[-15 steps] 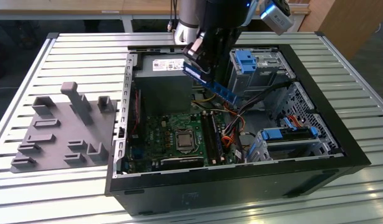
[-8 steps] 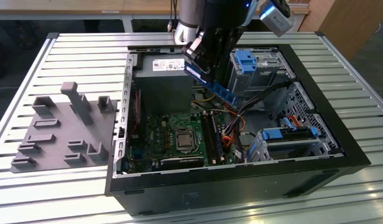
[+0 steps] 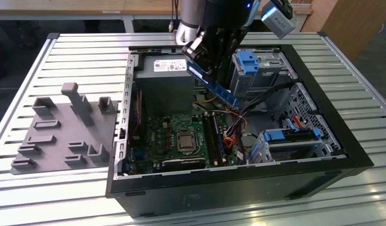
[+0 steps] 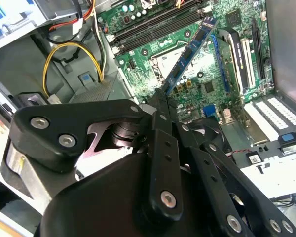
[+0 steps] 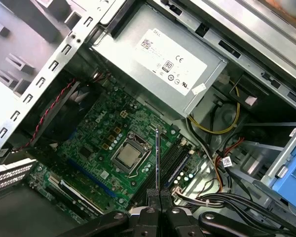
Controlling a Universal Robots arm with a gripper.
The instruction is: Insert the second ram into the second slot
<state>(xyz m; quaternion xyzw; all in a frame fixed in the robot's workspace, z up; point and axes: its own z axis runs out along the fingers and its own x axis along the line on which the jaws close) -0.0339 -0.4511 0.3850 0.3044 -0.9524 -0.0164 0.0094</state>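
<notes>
The gripper (image 3: 201, 60) was clamped near the middle of the second ram (image 3: 213, 85), holding it above the open case (image 3: 243, 181); the stick's long axis slanted down toward the motherboard (image 3: 174, 136); the memory slots (image 3: 215, 139) lay below, well apart from it.

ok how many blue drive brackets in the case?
2. Far bracket on the rear drive bay; near bracket on the cage at the exterior view's right. The arm may hide more.
</notes>
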